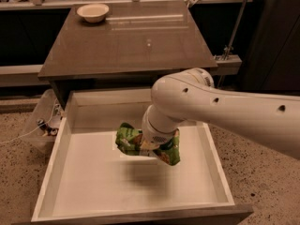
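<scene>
A crumpled green snack bag [128,141] hangs above the floor of an open white drawer [52,167] and casts a shadow on the floor beneath it. My gripper [151,147] points down from the thick white arm [225,111] and is shut on the middle of the bag. The wrist hides most of the grip. The bag's ends stick out to the left and to the lower right of the wrist. The bag is near the drawer's centre, slightly towards the back.
The drawer is pulled out from under a brown table [126,46]. A pale bowl [93,11] stands on the table's far left corner. A clear bin with cables [43,124] sits on the speckled floor to the left. Dark furniture stands at the right.
</scene>
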Controlling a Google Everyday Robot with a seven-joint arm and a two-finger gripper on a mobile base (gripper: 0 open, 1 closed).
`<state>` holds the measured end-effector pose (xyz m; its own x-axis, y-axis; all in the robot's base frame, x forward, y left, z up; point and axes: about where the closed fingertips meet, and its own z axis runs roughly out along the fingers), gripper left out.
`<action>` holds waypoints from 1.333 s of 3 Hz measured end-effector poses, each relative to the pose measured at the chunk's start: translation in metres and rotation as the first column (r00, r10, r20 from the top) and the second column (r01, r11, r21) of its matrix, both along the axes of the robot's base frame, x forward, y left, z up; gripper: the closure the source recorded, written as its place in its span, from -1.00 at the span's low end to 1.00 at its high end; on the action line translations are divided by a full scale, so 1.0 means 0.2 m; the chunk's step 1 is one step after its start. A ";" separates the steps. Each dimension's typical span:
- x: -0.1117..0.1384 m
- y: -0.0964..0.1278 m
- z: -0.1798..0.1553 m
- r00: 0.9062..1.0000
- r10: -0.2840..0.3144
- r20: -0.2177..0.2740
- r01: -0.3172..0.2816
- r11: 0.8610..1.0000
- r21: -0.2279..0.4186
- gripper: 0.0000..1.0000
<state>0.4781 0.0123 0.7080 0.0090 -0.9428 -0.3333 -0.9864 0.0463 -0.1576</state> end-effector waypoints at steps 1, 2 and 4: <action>0.00 -0.02 0.27 0.994 0.015 0.105 -0.015 1.000 0.002 1.00; 0.01 -0.03 0.27 0.994 0.002 0.110 -0.004 1.000 0.012 1.00; 0.24 -0.37 0.50 0.964 -0.147 0.222 0.126 0.986 0.107 1.00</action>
<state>0.5270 -0.0607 0.8076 -0.0319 -0.9060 -0.4221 -0.9079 0.2028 -0.3668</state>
